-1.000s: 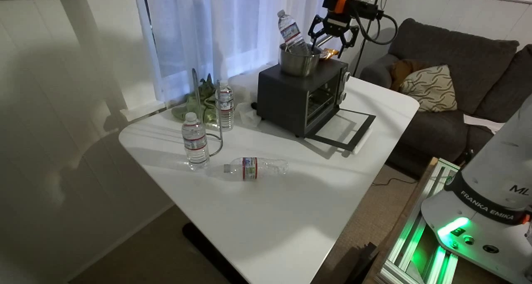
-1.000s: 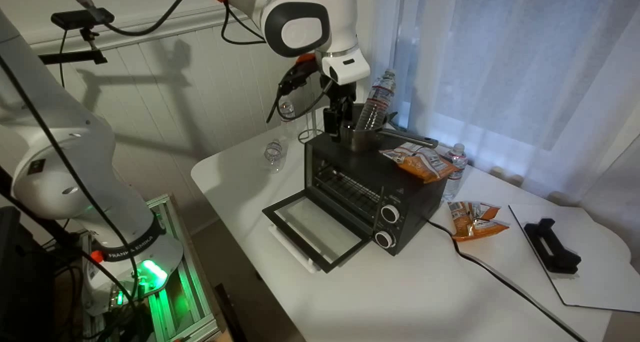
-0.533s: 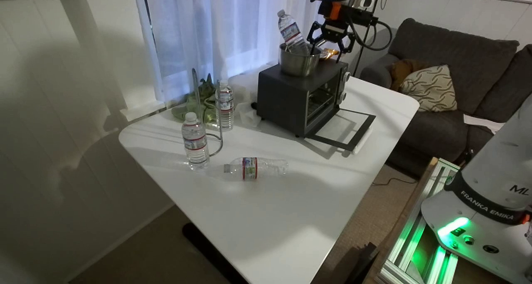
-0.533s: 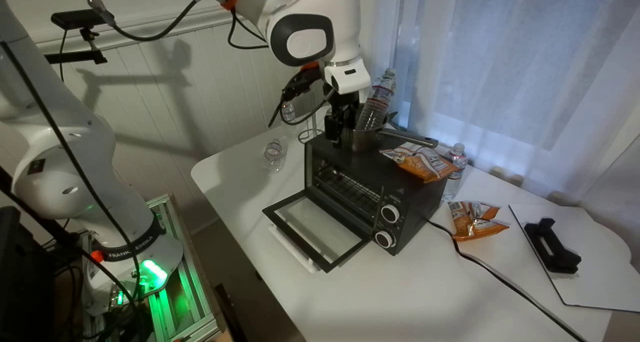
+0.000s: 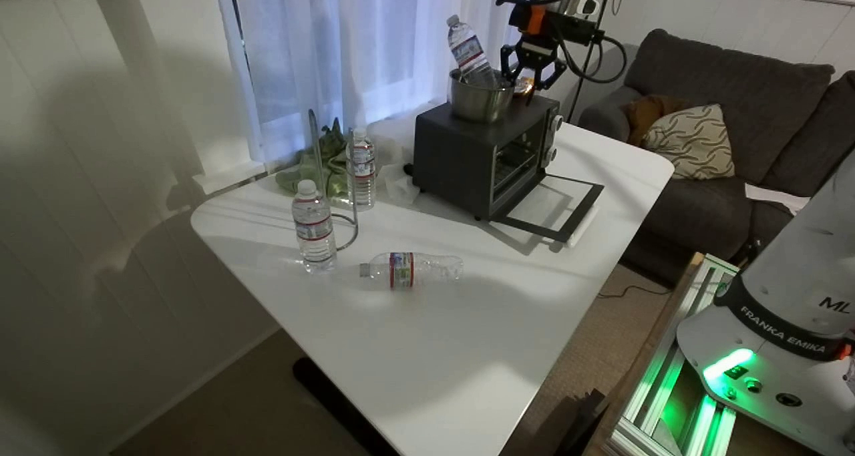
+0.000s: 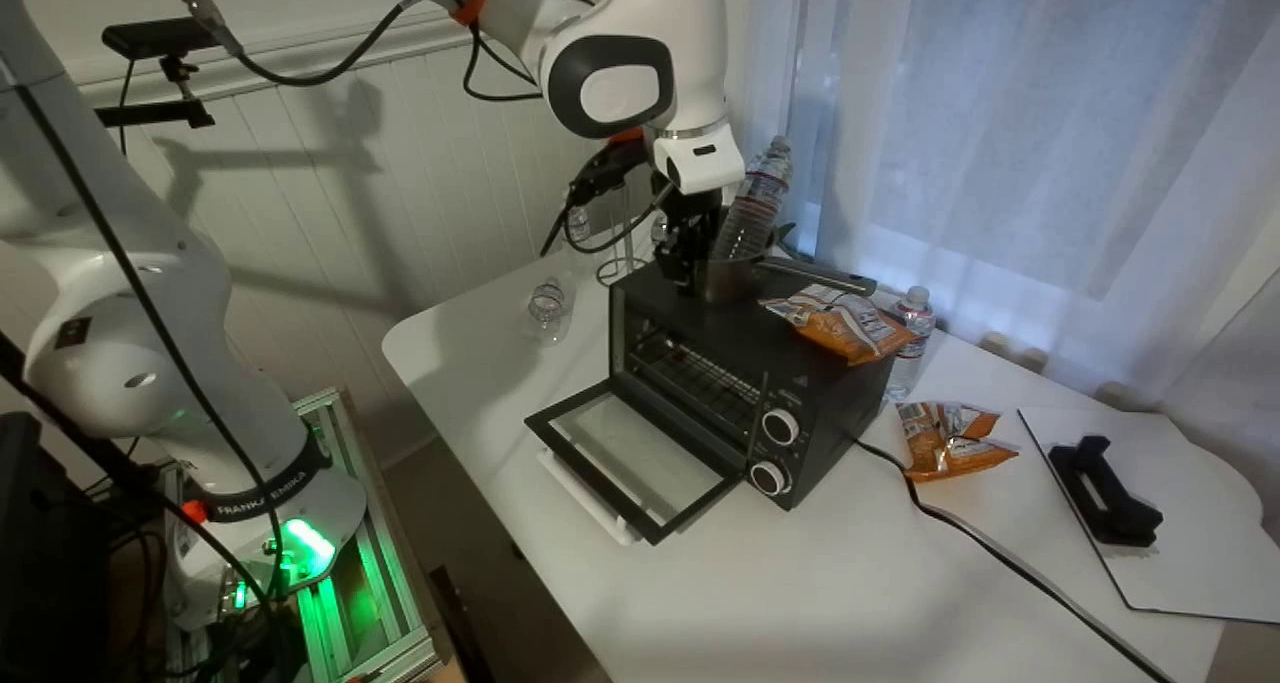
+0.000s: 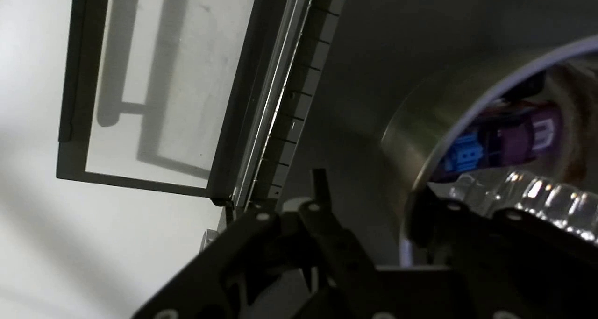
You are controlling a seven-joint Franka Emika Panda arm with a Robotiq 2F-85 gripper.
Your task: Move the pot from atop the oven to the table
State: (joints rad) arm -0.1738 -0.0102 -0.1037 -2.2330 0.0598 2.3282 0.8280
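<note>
The silver-grey pot (image 5: 477, 102) stands on top of the dark oven (image 5: 451, 155), above the white table (image 5: 427, 356). A clear bottle (image 6: 752, 208) leans inside it, and its handle (image 6: 820, 275) points away from my gripper. My gripper (image 7: 369, 193) straddles the near wall of the pot (image 7: 416, 123). In the wrist view one finger is inside the rim, against or very close to it. The opposite finger (image 7: 321, 186) stands outside, with a visible gap to the wall. The jaws are partly closed but still apart. A purple item (image 7: 514, 139) lies in the pot.
The oven door (image 6: 640, 463) hangs down in front. An orange bag (image 6: 845, 323) rests on the oven, another bag (image 6: 955, 441) on the table. Bottles (image 5: 314, 229) and a bent metal stand (image 5: 354, 195) are beside the oven. A cord (image 6: 1000, 553) crosses the table.
My gripper has come down at the pot's rim and shifted slightly sideways. Its jaws have narrowed within the last half second. The pot stays on the oven.
</note>
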